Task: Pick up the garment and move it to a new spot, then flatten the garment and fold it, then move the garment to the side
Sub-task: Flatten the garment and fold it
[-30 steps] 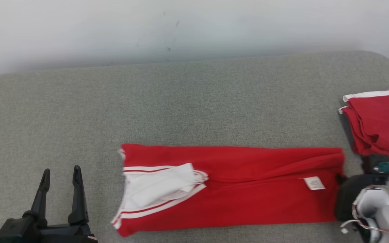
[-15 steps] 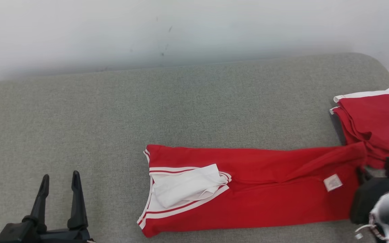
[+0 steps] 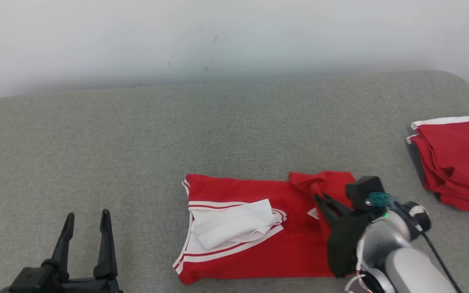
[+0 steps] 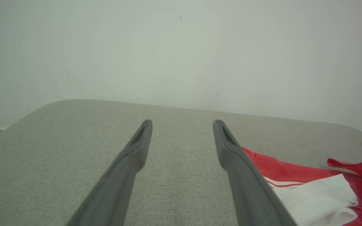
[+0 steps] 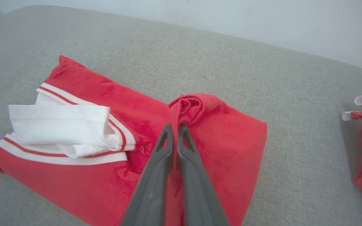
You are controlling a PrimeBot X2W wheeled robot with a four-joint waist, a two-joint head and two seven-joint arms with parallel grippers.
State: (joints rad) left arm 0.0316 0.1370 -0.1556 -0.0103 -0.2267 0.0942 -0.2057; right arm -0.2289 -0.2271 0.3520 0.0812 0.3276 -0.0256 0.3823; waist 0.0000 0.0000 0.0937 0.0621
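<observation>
1. We face a pale wall point(image 3: 234, 36) rising behind a long grey upholstered surface point(image 3: 136, 134) with rounded corners.
2. The red garment point(image 3: 259, 260), trimmed in white stripes, lies near the surface's front edge, somewhat right of the middle. Its right end is doubled back over itself in a raised fold.
3. A second red garment point(image 3: 458, 162) with white trim lies folded at the surface's right edge, well apart from the first.
4. A folded white panel point(image 3: 234, 224) rests on the garment's left half.
5. Our right gripper point(image 5: 174, 128) sits over the garment's right end, its fingers pressed together and pinching that raised fold of red cloth.
6. Our left gripper point(image 3: 88, 214) is near the front-left corner, fingers spread wide, holding nothing, clear of the garment.
7. A small white label point(image 3: 312, 213) shows on the red cloth just beside the right fingers.
</observation>
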